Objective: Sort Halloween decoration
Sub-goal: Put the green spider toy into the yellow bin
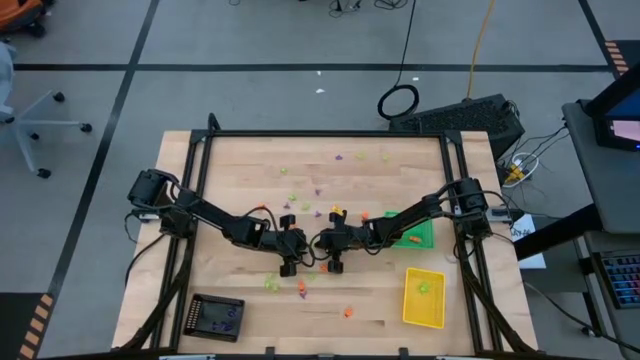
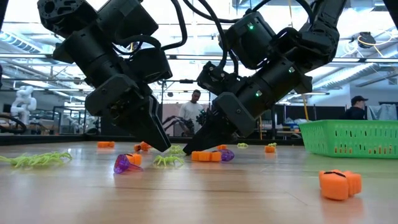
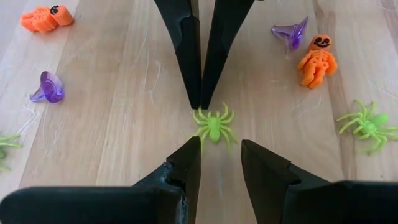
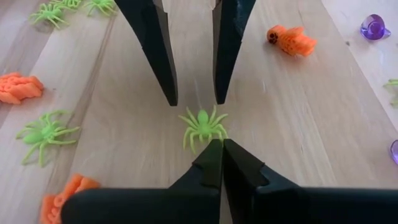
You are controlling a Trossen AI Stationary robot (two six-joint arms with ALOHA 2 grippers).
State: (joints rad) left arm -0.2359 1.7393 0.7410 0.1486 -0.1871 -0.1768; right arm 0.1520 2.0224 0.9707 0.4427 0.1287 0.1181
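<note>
R gripper (image 4: 222, 144) shut at green spider (image 4: 202, 126)

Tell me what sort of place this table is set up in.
Likely a robotics lab or workshop: a wooden table in a metal frame, cables across a taped floor, and people among workbenches under industrial ceiling lights.

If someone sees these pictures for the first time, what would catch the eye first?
Most striking are the two dark arms meeting tip to tip at the table's middle, the left gripper open and the right gripper shut, both pointed at one green spider on the wood between them. Around them lie scattered trinkets, such as an orange skeleton and a purple piece. A green tray and a yellow tray sit on the right side.
</note>
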